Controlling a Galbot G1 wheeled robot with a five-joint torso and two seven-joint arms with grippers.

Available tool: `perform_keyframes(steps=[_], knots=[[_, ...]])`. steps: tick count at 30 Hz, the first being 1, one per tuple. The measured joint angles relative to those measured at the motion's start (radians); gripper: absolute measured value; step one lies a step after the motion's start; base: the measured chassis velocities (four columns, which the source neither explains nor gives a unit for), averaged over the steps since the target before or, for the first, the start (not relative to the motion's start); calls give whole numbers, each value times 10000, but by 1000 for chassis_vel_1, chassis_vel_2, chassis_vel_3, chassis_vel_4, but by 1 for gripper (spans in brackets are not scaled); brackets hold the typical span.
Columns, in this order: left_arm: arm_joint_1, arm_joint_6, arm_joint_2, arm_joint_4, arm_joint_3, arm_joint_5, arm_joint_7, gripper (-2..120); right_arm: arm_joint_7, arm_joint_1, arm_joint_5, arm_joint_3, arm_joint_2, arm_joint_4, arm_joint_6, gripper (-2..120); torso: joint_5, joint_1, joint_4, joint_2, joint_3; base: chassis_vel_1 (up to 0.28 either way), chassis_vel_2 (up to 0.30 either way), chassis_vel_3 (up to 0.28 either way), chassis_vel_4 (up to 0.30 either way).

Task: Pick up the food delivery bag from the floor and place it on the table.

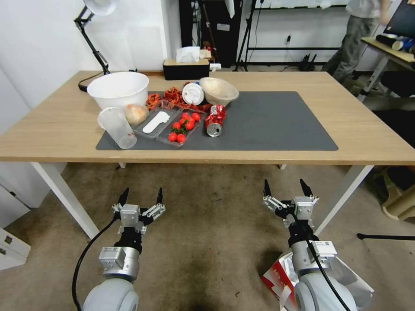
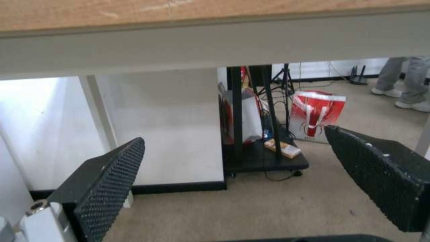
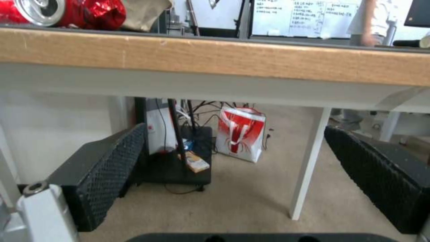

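The food delivery bag (image 1: 276, 277) lies on the floor (image 1: 207, 246) at the lower right of the head view. Its red side and crinkly silver lining (image 1: 346, 276) show, and my right arm covers much of it. My right gripper (image 1: 285, 186) hangs open above the floor just in front of the table (image 1: 302, 82), ahead of the bag and not touching it. My left gripper (image 1: 142, 194) is open too, level with it on the left. Both wrist views look under the table edge, each between the open fingers of its own gripper (image 2: 233, 141).
On the dark grey mat (image 1: 276, 121) sit a white bowl (image 1: 118, 88), a clear cup (image 1: 117, 127), a tomato tray (image 1: 181, 127) and a crushed red can (image 1: 215, 121). White table legs (image 1: 65, 198) flank the grippers. Beyond the table stand a black cart (image 3: 179, 161) and another red-and-white bag (image 3: 240, 132).
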Motion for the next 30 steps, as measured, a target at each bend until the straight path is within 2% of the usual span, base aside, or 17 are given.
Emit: perform_keyframes(steps=[9, 21, 30], knots=[[39, 39, -13, -21, 1, 85, 8, 100, -74, 5, 10, 42, 34, 3, 12, 100, 0, -166, 0, -403, -234, 0, 0, 0, 0], [56, -6, -39, 110, 18, 151, 24, 100, -38, 0, 45, 52, 21, 18, 26, 100, 0, -439, 0, -1148, -705, 0, 0, 0, 0], [52, 17, -28, 122, 72, 173, 26, 100, 40, 75, 63, 47, 7, 2, -12, 100, 0, -566, 0, -1481, -913, 0, 0, 0, 0]])
